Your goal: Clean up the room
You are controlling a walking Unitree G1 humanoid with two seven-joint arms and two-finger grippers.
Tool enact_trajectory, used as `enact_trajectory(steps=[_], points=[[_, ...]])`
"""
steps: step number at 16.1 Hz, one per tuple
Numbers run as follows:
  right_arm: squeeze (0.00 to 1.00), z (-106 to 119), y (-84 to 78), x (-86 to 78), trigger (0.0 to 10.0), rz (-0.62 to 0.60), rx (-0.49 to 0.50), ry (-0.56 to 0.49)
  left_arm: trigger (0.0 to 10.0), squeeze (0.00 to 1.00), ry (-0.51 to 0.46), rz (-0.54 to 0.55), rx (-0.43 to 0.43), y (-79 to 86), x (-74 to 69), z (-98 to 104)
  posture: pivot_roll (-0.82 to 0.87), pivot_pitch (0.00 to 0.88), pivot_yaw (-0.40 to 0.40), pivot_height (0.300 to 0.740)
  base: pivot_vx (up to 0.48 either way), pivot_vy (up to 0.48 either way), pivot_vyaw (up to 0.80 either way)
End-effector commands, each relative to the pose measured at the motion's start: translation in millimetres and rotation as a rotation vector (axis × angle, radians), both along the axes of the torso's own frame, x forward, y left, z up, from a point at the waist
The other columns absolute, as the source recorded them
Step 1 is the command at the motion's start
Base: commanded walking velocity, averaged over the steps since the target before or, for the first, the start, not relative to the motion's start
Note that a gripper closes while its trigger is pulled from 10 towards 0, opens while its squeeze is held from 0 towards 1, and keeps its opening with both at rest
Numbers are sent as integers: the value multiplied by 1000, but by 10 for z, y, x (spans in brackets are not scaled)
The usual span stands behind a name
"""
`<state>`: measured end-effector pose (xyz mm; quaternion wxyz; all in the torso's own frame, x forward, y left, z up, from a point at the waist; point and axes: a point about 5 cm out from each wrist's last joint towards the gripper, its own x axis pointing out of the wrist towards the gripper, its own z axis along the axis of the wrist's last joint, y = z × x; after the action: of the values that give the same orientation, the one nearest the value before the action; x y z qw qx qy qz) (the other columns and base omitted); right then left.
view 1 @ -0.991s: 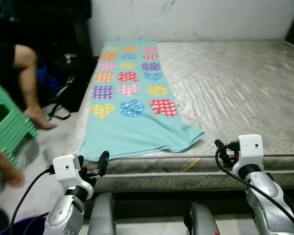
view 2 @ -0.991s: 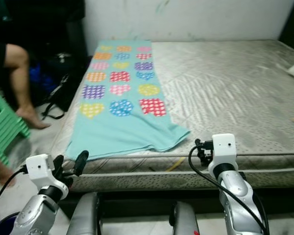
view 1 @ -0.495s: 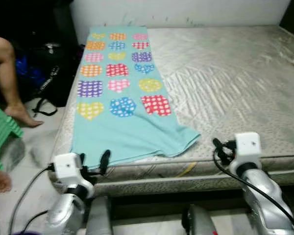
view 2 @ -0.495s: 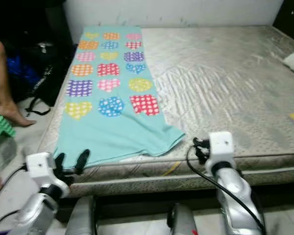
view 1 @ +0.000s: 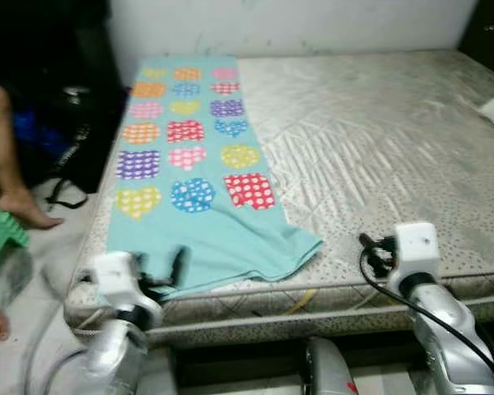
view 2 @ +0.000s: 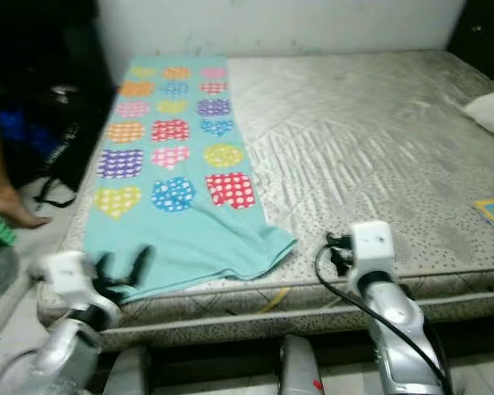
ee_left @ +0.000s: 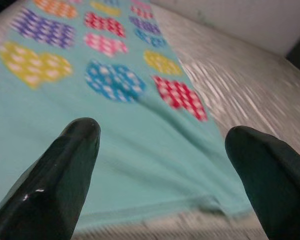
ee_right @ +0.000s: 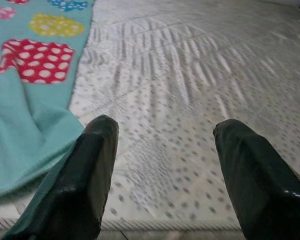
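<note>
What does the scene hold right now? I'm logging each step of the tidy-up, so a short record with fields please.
surface: bare mattress
item: teal blanket with coloured hearts, spread flat along the mattress's left side
left end effector: open, at the blanket's near edge
right end effector: open, over the mattress's front edge, beside the blanket's corner
bystander: a person's leg on the floor at left

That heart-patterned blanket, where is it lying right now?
The blanket lies flat along the left side of the bare mattress, its near edge at the bed's front, just ahead of the left claw.
</note>
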<state>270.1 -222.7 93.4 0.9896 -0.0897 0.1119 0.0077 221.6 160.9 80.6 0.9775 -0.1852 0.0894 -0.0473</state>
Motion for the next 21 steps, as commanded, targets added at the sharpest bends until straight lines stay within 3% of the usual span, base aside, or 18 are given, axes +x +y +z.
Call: enact_trajectory(steps=[1, 6, 11, 13, 15, 16, 18, 21], points=[[0, 11, 36, 10, 10000, 9, 3, -5, 10000, 0, 10, 28, 26, 89, 2, 3, -82, 0, -4, 560, 0, 0, 0], [0, 9, 61, 0, 10000, 36, -17, -5, 10000, 0, 42, 28, 15, 42, 41, -24, -86, 0, -6, 560, 0, 0, 314], [0, -50, 104, -46, 10000, 86, -21, 56, 10000, 0, 151, 22, 34, 3, 63, -195, -95, 0, -13, 560, 0, 0, 115], [0, -67, 105, -32, 10000, 89, -32, 86, 10000, 0, 179, 32, -6, -10, 89, -246, -109, 29, -9, 560, 0, 0, 0], [0, -87, 54, -23, 10000, 88, -83, 128, 10000, 0, 251, 57, -35, -14, 147, -370, -132, 51, 0, 560, 0, 0, 0], [0, -75, -22, -47, 10000, 69, -97, 139, 10000, 0, 297, 65, -10, -15, 198, -445, -151, 67, 7, 560, 0, 0, 0], [0, -59, -107, -84, 10000, 44, -113, 147, 10000, 0, 335, 107, 2, 38, 241, -512, -172, 82, 17, 560, 0, 0, 0], [0, -43, -233, -157, 10000, 14, -135, 164, 10000, 0, 390, 277, 51, 330, 315, -590, -190, 91, 25, 560, 0, 0, 0]])
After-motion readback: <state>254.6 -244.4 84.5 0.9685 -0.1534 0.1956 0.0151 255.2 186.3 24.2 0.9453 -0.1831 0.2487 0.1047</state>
